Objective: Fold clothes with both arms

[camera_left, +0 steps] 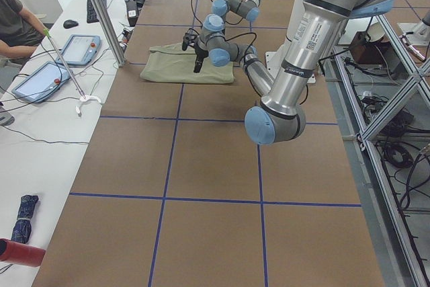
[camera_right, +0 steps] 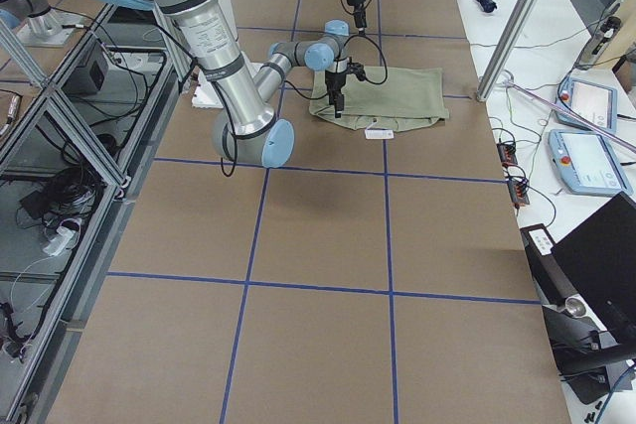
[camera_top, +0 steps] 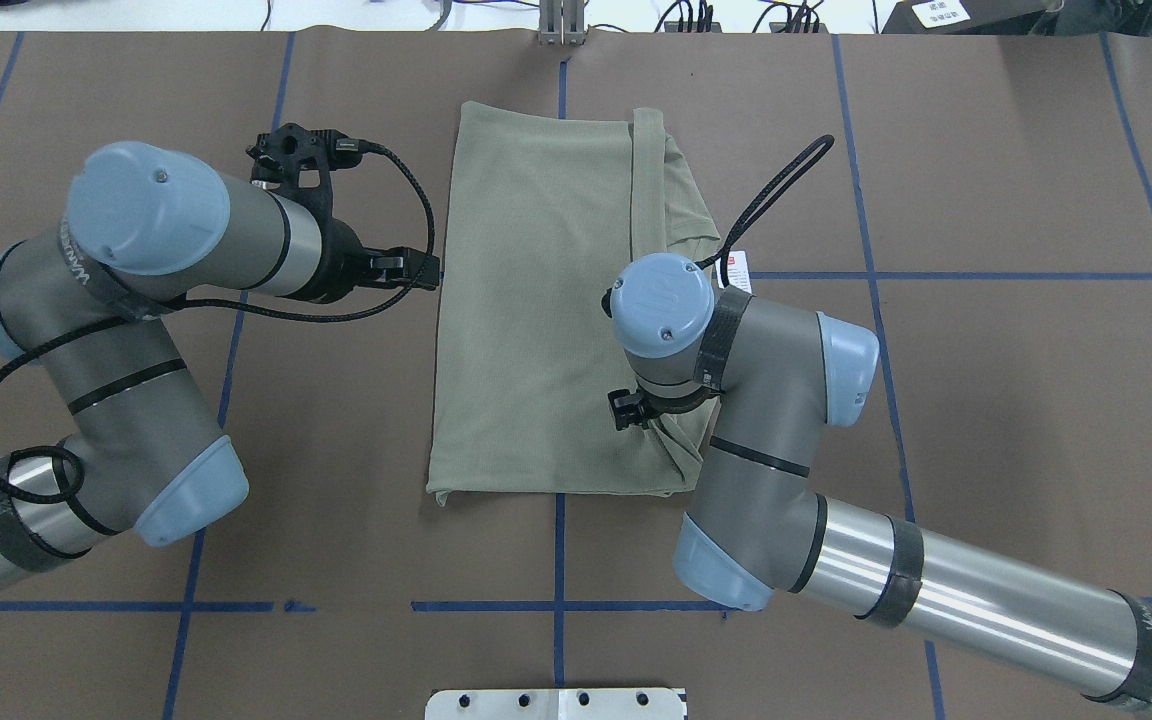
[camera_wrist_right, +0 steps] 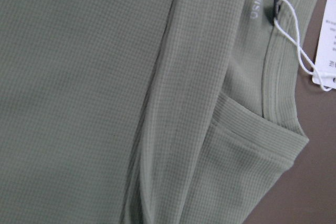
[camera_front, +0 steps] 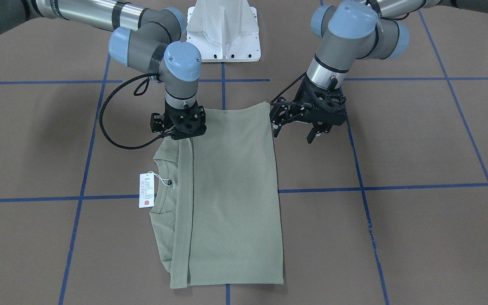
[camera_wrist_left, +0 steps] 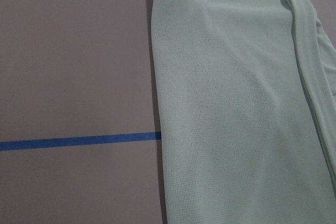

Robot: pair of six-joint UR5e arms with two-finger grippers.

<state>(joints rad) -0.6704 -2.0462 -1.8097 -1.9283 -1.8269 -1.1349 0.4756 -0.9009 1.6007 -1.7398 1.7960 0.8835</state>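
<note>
The sage-green shirt (camera_front: 231, 190) lies flat on the table, folded into a tall rectangle, with a sleeve strip along its collar side; it also shows in the overhead view (camera_top: 536, 300). Its white hang tag (camera_front: 146, 190) lies on the table beside the collar. My left gripper (camera_front: 295, 132) is open and empty, raised just off the shirt's edge on the side away from the collar. My right gripper (camera_front: 182, 127) points straight down over the collar-side near corner (camera_top: 633, 412). Its fingertips are hidden under its body, so I cannot tell its state. The right wrist view shows the collar (camera_wrist_right: 273, 98) close up.
The white pedestal base (camera_front: 223, 34) stands behind the shirt on the robot's side. Blue tape lines (camera_front: 396, 186) cross the brown table. In the exterior left view a seated person (camera_left: 17, 21) and tablets (camera_left: 40, 78) are at a side desk past the table's far edge.
</note>
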